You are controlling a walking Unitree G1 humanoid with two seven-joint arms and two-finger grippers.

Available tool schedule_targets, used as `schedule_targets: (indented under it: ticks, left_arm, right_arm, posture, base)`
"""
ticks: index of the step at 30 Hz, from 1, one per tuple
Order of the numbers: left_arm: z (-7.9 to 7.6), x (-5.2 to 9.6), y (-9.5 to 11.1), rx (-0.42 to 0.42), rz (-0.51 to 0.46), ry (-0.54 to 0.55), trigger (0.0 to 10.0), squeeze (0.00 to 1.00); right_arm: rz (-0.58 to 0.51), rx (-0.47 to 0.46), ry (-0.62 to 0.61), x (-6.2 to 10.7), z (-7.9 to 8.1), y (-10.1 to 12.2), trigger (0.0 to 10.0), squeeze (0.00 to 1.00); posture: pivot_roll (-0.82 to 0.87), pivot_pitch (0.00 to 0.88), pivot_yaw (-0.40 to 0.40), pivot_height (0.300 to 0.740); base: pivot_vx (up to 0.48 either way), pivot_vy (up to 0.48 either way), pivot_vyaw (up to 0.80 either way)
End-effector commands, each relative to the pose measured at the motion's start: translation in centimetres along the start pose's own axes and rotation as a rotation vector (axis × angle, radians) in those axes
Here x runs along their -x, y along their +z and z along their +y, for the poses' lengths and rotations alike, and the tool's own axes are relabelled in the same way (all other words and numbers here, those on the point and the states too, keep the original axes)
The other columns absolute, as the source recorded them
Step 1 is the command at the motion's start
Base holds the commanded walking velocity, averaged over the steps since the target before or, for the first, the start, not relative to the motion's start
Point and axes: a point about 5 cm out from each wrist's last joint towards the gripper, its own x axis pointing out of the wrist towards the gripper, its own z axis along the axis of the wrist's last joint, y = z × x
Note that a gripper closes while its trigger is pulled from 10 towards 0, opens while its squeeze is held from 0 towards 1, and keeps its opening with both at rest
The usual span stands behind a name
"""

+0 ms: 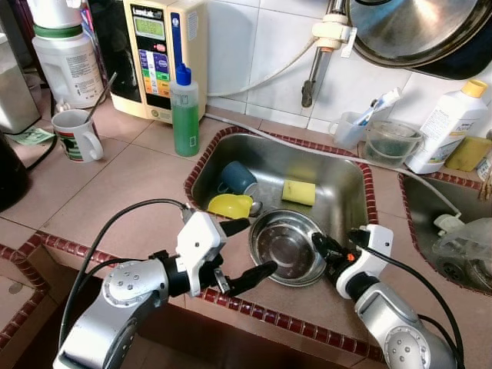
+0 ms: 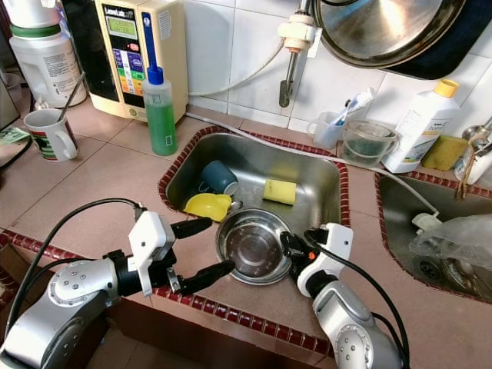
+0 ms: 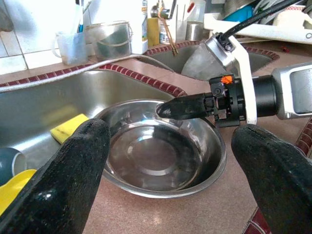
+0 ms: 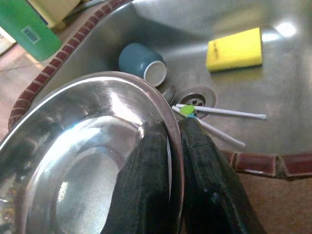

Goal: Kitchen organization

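Head views first: the right gripper (image 1: 327, 247) is pinching the rim of the steel bowl (image 1: 286, 247), which is sitting on the counter's front ledge, overhanging the sink (image 1: 350, 173) edge. The left gripper (image 1: 250, 250) is hanging spread wide just beside the bowl's other side, gripping nothing. In the sink a blue cup (image 1: 235, 178), a yellow scoop (image 1: 230, 205) and a sponge (image 1: 298, 191) are lying; a green soap bottle (image 1: 184, 110) is standing on the counter behind.

Left wrist view: its two fingers (image 3: 58, 180) are framing the bowl (image 3: 161, 158) from either side, well apart, and the right gripper's tip is showing on the far rim. This is the view giving the bowl's level seat on the tile.

Right wrist view: the fingers (image 4: 148, 175) are closing on the rim, one inside, one outside, nearly touching each other. Here the drain (image 4: 191, 100) and white sticks (image 4: 219, 114) beside it are showing, hidden from the head by the bowl.

My read: a one-edge pinch is likely tipping the bowl on lifting, so bringing the left in under the opposite rim first seems wise
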Motion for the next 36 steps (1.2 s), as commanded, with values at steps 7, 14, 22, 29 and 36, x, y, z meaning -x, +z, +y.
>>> schedule_targets:
  ticks: [7,14,22,29,36]
  left_arm:
    - [0.4,-0.5,0.4,0.010,-0.022,0.019,10.0,0.00]
    - [1.7,-0.6,0.8,0.021,-0.043,0.107,10.0,0.00]
    - [2.5,-1.0,0.9,0.026,-0.059,0.201,10.0,0.00]
    - [3.0,-1.1,1.4,0.074,-0.090,0.261,10.0,0.00]
    - [2.9,-1.4,1.5,0.136,-0.086,0.294,10.0,0.00]
  right_arm:
    - [-0.108,-0.006,0.064,-0.2,-0.1,1.9,0.0,0.00]
    - [-0.181,0.047,0.078,-1.2,-0.1,4.0,10.0,0.00]
    - [-0.279,0.086,0.067,-2.3,-0.7,6.5,10.0,0.00]
    - [-0.355,0.140,0.046,-3.0,-0.9,8.5,10.0,0.00]
    - [-0.407,0.183,0.019,-3.8,-0.8,9.9,10.0,0.00]
  posture:
    - [0.04,0.000,-0.074,0.740]
    - [0.04,0.000,-0.066,0.740]
    - [0.03,0.000,-0.056,0.740]
    - [0.02,0.013,-0.036,0.740]
    - [0.01,0.077,-0.016,0.740]
  base:
    - [0.000,0.000,0.00]
    - [0.000,0.000,0.00]
    - [0.000,0.000,0.00]
    - [0.000,0.000,0.00]
    - [0.000,0.000,0.00]
